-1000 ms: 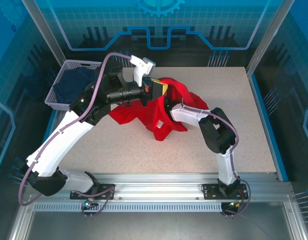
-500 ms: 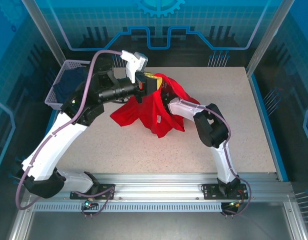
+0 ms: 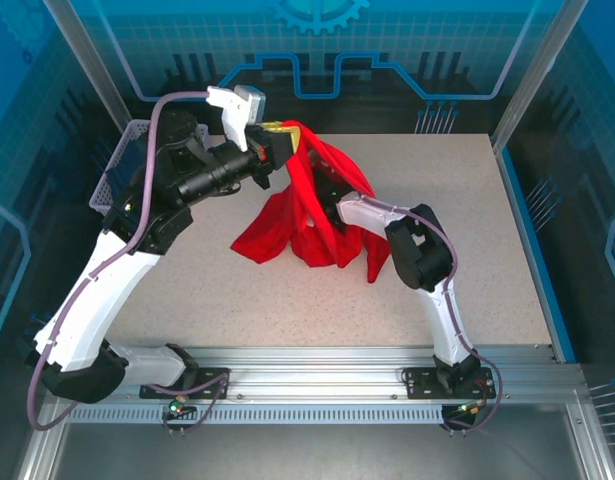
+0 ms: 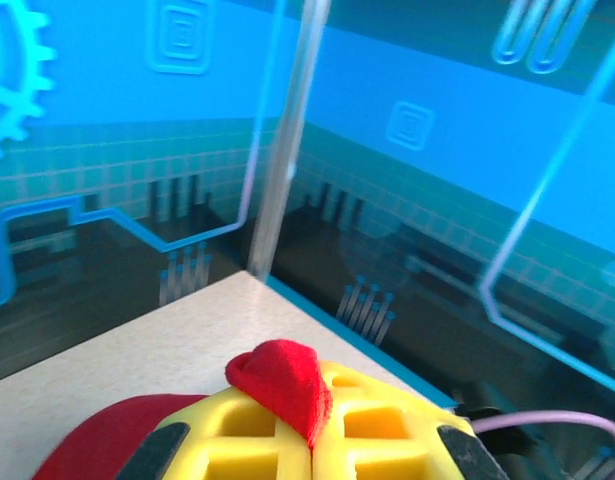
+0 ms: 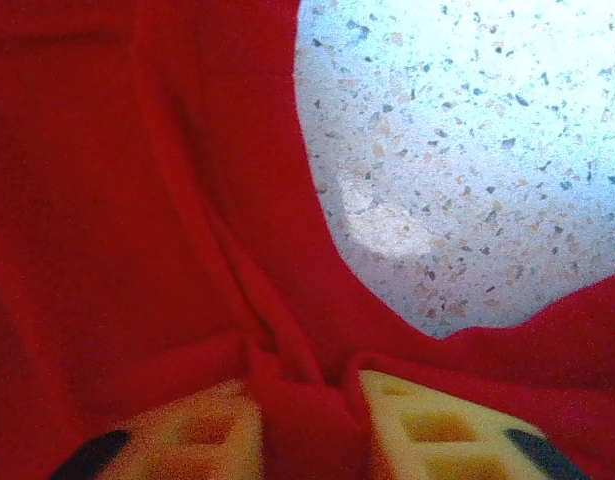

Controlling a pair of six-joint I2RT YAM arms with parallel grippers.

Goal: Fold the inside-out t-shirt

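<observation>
**Fold the inside-out t-shirt: state of the work.** Nearest the bases, the table (image 3: 287, 300) on the near side of both pincers lay bare. The right pincer (image 5: 309, 400) sat low, just above the table, with its yellow pads close together on a bunched fold of the shirt (image 3: 287, 215). Creases ran out from the gap between the pads, and it is judged to be still closing on the cloth. Beyond its tips, an opening in the cloth bared the speckled table.

From this pincer the shirt rose as a crumpled drape toward the left pincer (image 4: 312, 430), which stood higher and farther back. Its pads were pressed together on a small tuft of red that stuck out past their tips. Below the left pincer the cloth hung in loose, twisted folds, and its lowest part rested on the table on the near side of that pincer.

Judged progress: early. The shirt was held at one point, by the left pincer, and partly lifted, but no flat layer, straight edge or fold was to be seen. Which face was outward could not be told. Left to do: spread it flat, then fold sleeves and body.
</observation>
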